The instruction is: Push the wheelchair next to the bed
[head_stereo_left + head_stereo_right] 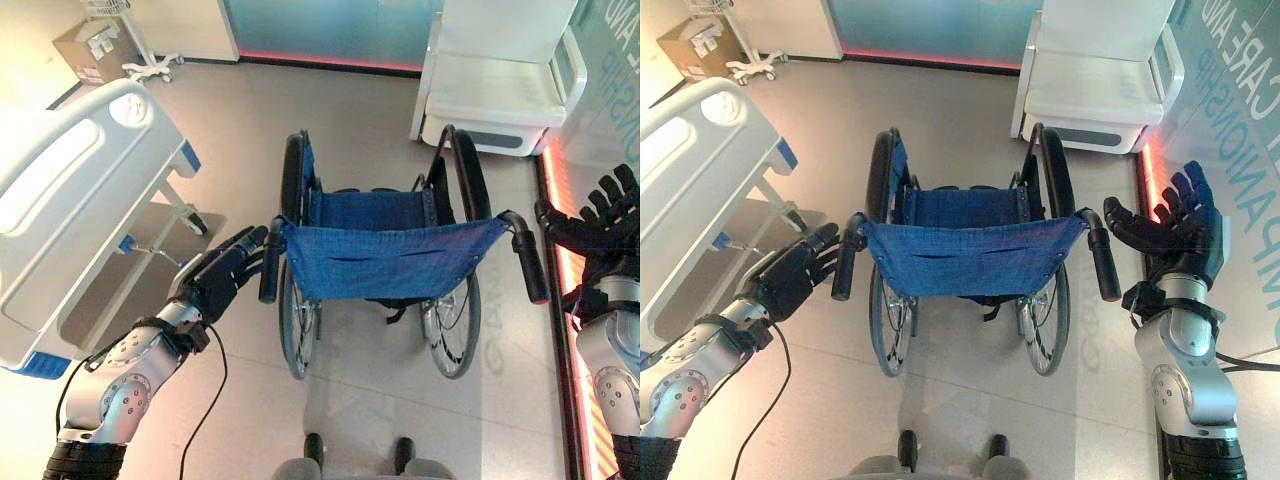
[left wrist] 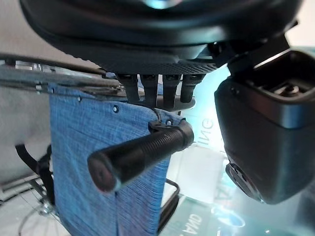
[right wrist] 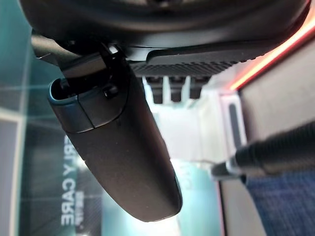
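Observation:
A wheelchair (image 1: pixel 395 262) with a blue cloth back and seat stands in front of me, facing away. Its two black push handles point back toward me. My left hand (image 1: pixel 228 272) reaches up to the left handle (image 1: pixel 269 268) with straight fingers, open, close beside the grip; the left wrist view shows that handle (image 2: pixel 140 153) just off the palm with no fingers curled round it. My right hand (image 1: pixel 1175 232) is spread open a little to the right of the right handle (image 1: pixel 1102 258), apart from it. The bed (image 1: pixel 75 215), white with blue corners, stands to the left.
A white cushioned chair (image 1: pixel 500 85) stands beyond the wheelchair at the back right. A cardboard box (image 1: pixel 95 48) and a wheeled stand base (image 1: pixel 150 68) sit at the back left. A wall with a red light strip (image 1: pixel 555 230) runs along the right.

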